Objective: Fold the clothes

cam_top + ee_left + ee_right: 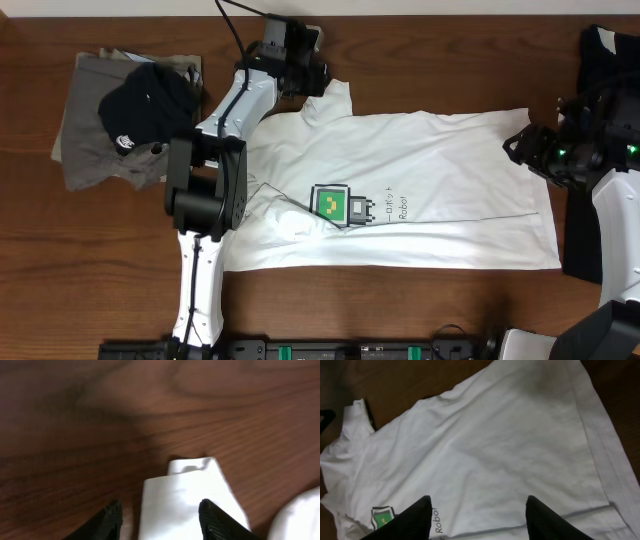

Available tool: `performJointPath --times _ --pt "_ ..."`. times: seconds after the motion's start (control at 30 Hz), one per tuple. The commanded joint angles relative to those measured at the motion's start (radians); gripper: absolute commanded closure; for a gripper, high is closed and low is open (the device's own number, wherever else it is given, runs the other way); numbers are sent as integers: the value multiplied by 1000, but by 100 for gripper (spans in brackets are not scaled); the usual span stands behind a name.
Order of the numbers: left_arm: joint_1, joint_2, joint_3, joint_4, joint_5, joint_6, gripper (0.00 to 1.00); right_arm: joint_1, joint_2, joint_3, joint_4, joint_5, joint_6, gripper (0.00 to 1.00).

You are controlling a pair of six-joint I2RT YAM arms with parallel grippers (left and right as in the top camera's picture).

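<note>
The white T-shirt lies spread on the table, print side up, reaching from under my left jaws across to under my right jaws. I judge this shirt to be partly folded, with one side already turned in. It is laid out fairly flat, but the near side is already folded over the body, up to the print. A long line runs across the cloth just past the print on the side away from my left jaws. It is the turned-over edge.

My left jaws stand partly apart, astride the sleeve. One of their fingers rests at the sleeve's edge, and the white cloth lies between them on the wood. The sleeve looks doubled over on itself. I cannot say that I have it pinched. My right jaws stand wide above the hem end of the shirt with nothing held, and the cloth lies smooth beneath them.

Left to do on this shirt, by my reckoning, are the far side with its sleeve over, then the length halved.

Out beyond my left jaws a grey-olive garment lies with a black garment bunched on top. That heap looks rumpled rather than folded. Behind my right jaws a dark garment lies at the table's edge, also unfolded as far as I can see.
</note>
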Motion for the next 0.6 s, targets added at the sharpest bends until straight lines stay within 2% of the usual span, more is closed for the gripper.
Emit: performJointPath --times 0.0,0.1,0.17,0.47,0.57 --pt "2 43 20 13 -53 11 52 10 7 14 -3 24 -5 43" --pt "1 60 20 36 -60 11 52 10 7 14 -3 24 -5 43" --pt "0 63 20 39 -60 11 56 10 7 14 -3 24 -5 44" --pt "-15 55 20 -18 -59 11 88 10 7 14 2 32 -5 45" --pt "-11 23 20 -37 -59 11 93 10 7 14 10 62 -4 44"
